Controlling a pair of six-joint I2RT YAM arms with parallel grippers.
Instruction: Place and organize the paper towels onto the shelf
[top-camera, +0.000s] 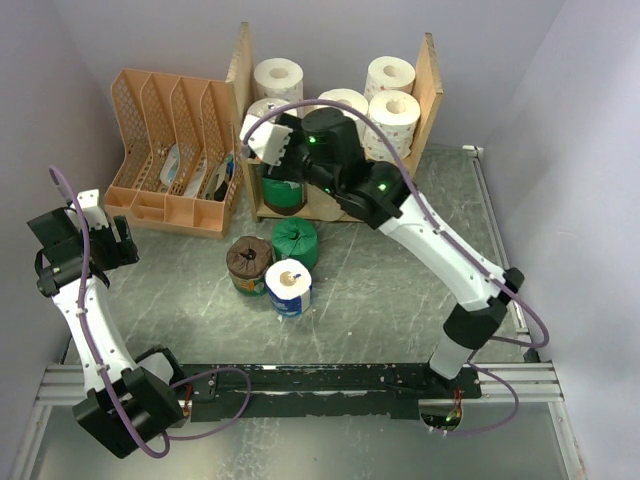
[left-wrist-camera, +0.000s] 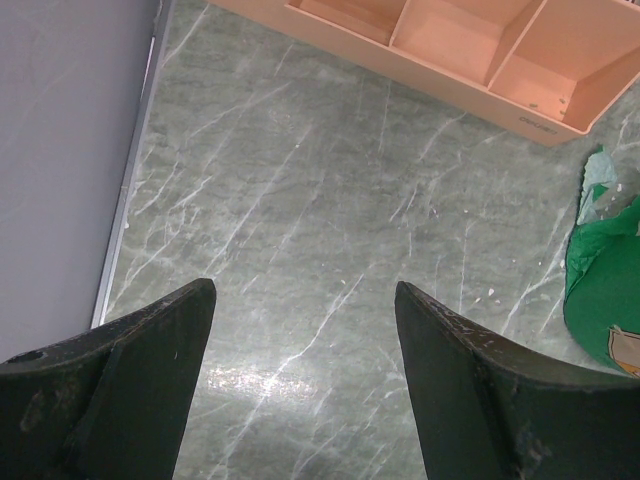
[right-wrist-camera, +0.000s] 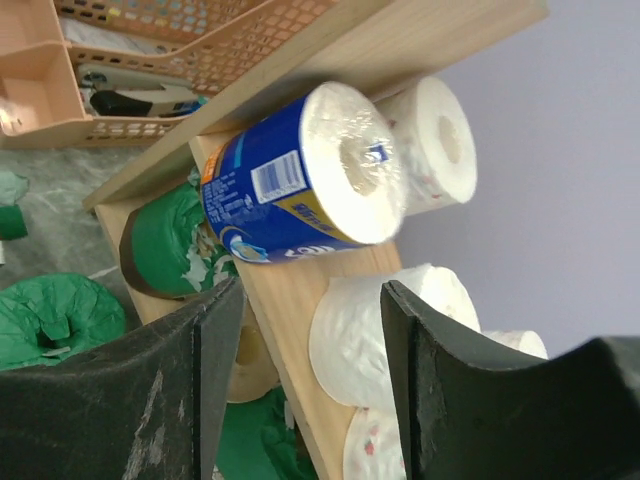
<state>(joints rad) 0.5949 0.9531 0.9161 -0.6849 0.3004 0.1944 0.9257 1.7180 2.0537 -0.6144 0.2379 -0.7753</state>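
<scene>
- Grey-green marbled table (top-camera: 400, 300) between plain walls. The shelf (top-camera: 432, 90) stands at the far edge, just beside a peach organizer (top-camera: 160, 110).
- Done so far: several white rolls (top-camera: 390, 75) sit on the upper tier, and at least one green roll (top-camera: 280, 192) sits in the lower tier.
- A blue-wrapped roll (right-wrist-camera: 290, 185) lies at the front of the upper board, close against the side panel nearest the organizer.
- Outstanding: three paper towels stand on the table in front of the shelf, clustered together. They are a brown roll (top-camera: 248, 258), a green-wrapped roll (top-camera: 296, 240) and a second blue roll (top-camera: 288, 287).
- Judgement: more than half the stock is shelved. The three loose rolls remain to be placed.
- Right arm: stretched diagonally across the table to the shelf's left front, wrist rolled over.
- The right gripper (right-wrist-camera: 310, 295) has its jaws partly apart with nothing between them. The blue-wrapped roll sits just beyond the tips with bare board showing between, so it is judged resting on the shelf, not gripped.
- Left arm: folded up at the table's left side, well apart from the rolls.
- The left gripper (left-wrist-camera: 305, 290) has its jaws spread wide over bare table and holds nothing.
</scene>
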